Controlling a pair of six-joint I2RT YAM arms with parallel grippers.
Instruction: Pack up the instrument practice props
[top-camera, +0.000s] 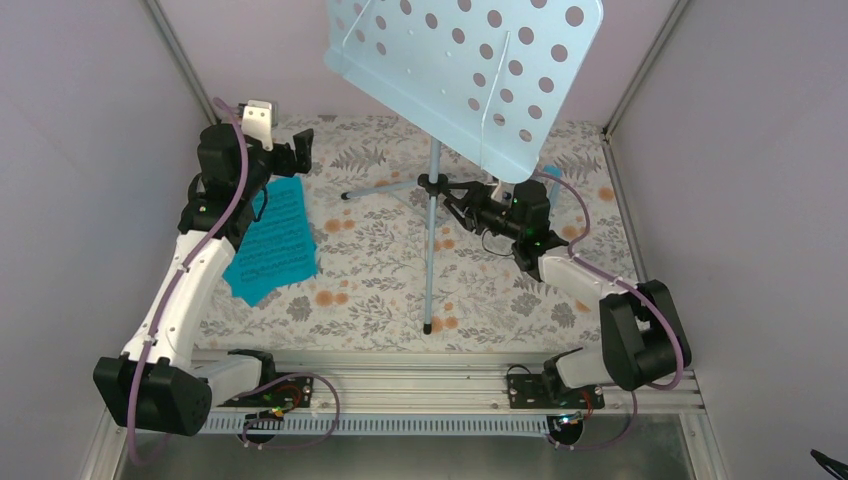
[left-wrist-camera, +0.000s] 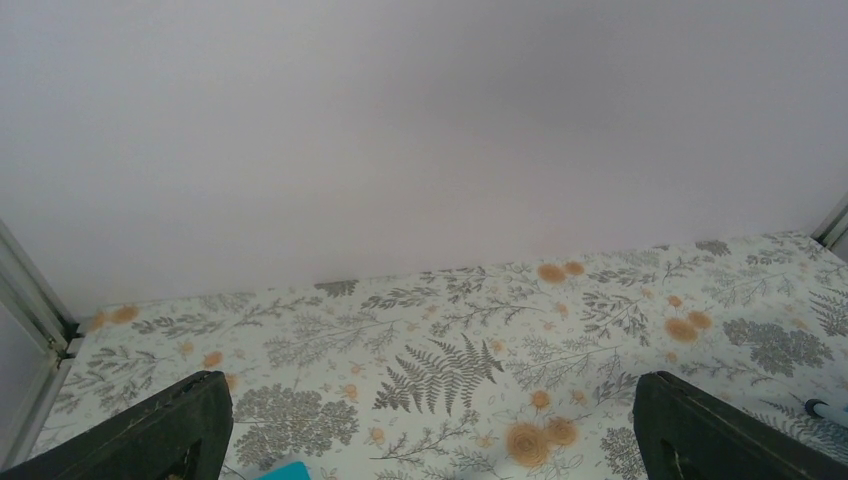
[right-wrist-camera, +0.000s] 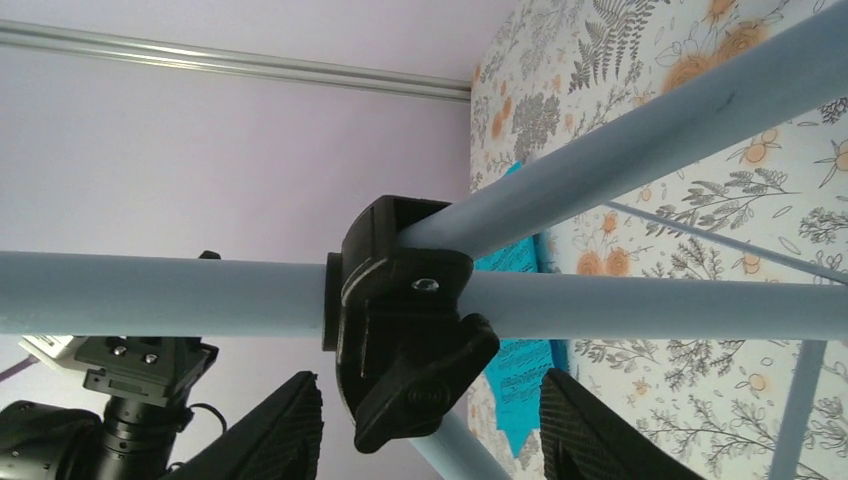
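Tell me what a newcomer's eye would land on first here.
The pale blue music stand dominates: its perforated desk fills the top centre, and its tripod legs spread over the floral table. Turquoise sheet-music pages lie flat beside the left arm. In the right wrist view, the right gripper has its fingers either side of the stand's black clamp.
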